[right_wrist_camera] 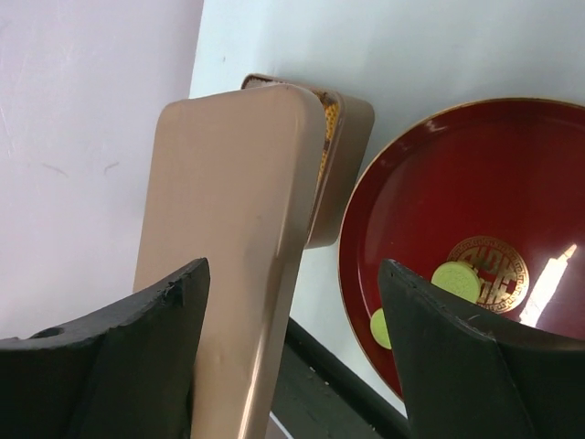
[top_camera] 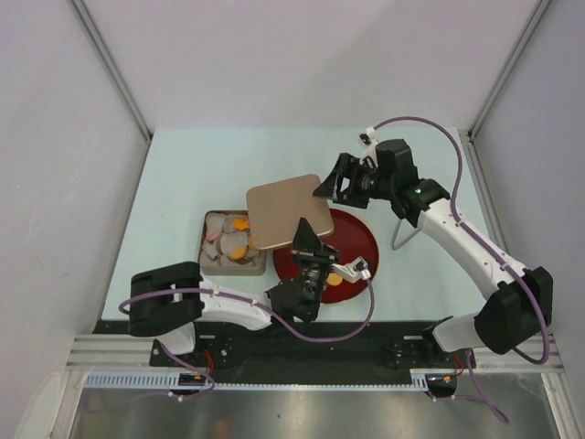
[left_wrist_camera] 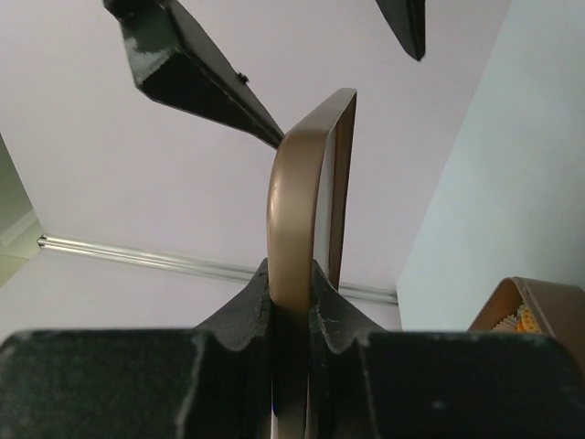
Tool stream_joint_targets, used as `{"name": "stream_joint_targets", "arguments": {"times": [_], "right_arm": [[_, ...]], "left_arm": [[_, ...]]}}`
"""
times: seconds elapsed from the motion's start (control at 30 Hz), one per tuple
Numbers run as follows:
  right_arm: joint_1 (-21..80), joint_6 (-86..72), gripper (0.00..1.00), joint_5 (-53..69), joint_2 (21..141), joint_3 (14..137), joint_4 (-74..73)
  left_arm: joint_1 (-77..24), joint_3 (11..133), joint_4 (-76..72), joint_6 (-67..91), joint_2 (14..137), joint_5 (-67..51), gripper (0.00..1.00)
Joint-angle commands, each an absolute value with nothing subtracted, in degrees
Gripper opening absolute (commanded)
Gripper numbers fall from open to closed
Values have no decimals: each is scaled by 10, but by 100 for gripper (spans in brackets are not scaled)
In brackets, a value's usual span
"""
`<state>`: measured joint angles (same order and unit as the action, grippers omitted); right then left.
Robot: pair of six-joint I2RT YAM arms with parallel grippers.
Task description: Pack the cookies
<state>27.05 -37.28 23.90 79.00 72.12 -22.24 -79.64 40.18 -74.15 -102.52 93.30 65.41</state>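
Left claw (left_wrist_camera: 292, 297) clamps lid (left_wrist_camera: 294, 206) | right claw (right_wrist_camera: 292, 274) agape | right wrist alone shows green cookies (right_wrist_camera: 454, 276)

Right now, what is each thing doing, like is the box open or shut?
Brown metal box: open, orange cookies inside.
Flat tan lid: off the box, held up.
Left gripper: shut on the lid.
Right gripper: open, near the lid.
Dark-red round plate: holds green cookies.
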Motion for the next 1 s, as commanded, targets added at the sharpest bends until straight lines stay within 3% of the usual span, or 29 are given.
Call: {"name": "stream_joint_targets", "arguments": {"times": [0.0, 0.1, 0.2, 0.33, 0.67, 0.73, 0.83, 0.97], "right_arm": [[275, -368, 79, 278, 806, 732, -182], [267, -380, 75, 305, 811, 722, -144], [261, -401, 64, 336, 815, 706, -100], [253, -425, 36, 359, 820, 689, -65], [249, -442, 31, 397, 845, 673, -35], [247, -449, 15, 406, 852, 672, -26], [246, -462, 0, 416, 857, 667, -11], [239, -469, 0, 417, 845, 665, -4]], "left_arm": [[-807, 413, -988, -1034, 909, 656, 0], [-813, 412, -988, -1033, 904, 655, 0], [-816, 409, -988, -1031, 896, 656, 1], [-817, 404, -988, -1026, 885, 657, 1], [-819, 406, -988, -1020, 887, 658, 0], [-819, 406, -988, -1019, 886, 658, 0], [-819, 406, -988, -1016, 882, 662, 1], [-818, 409, -989, -1007, 868, 669, 7]]}}
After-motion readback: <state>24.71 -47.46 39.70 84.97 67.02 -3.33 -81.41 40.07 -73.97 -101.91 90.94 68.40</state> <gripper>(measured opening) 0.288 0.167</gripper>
